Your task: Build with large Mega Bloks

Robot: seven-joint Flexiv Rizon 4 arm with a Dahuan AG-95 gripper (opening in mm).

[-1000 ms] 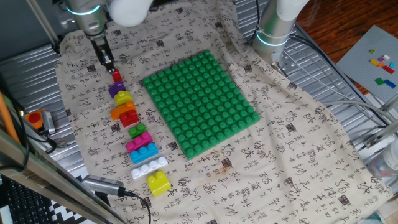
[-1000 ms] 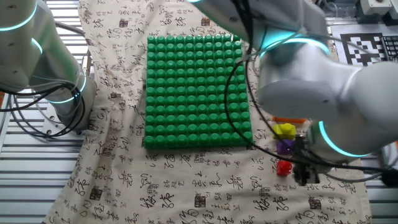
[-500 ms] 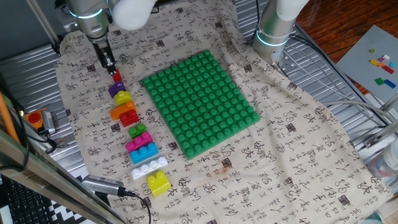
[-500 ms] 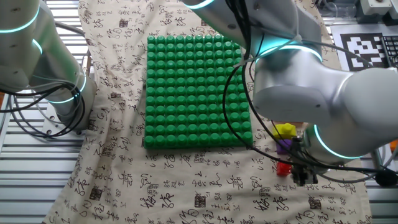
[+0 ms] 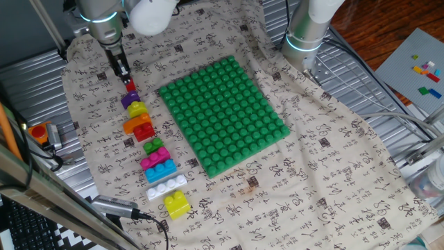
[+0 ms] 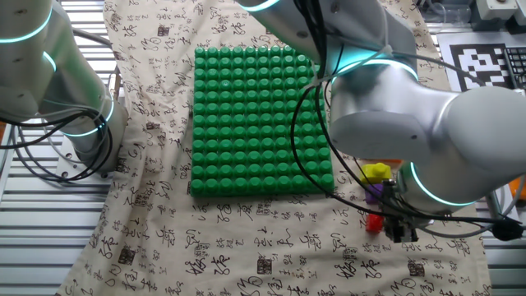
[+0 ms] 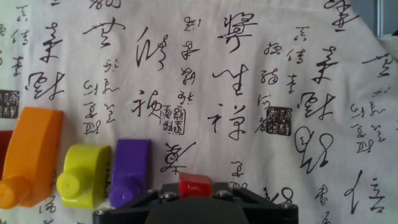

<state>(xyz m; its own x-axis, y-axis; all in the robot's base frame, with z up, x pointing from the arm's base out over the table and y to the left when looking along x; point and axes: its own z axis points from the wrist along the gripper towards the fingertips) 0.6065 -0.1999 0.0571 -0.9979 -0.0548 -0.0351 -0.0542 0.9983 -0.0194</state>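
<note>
A row of large Mega Bloks lies on the printed cloth left of the green baseplate (image 5: 222,114): purple (image 5: 129,99), yellow (image 5: 137,109), orange (image 5: 135,123), red, green, pink, blue, white and another yellow. At the row's far end sits a small red brick (image 5: 130,85), and my gripper (image 5: 125,75) stands over it. In the hand view the red brick (image 7: 194,185) shows between the open jaws, which are above it and do not touch it, with the purple brick (image 7: 130,172), the yellow brick (image 7: 83,176) and the orange brick (image 7: 31,155) to its left. From the other side, the red brick (image 6: 374,222) rests on the cloth beside the gripper (image 6: 398,232).
A second silver arm base (image 5: 305,35) stands behind the baseplate. Tiny coloured bricks (image 5: 426,71) lie on a grey sheet at the far right. An orange object (image 5: 40,132) and cables lie at the table's left edge.
The arm's upper body has shifted slightly. The gripper stays at the red brick, and the brick has not moved on the cloth.
</note>
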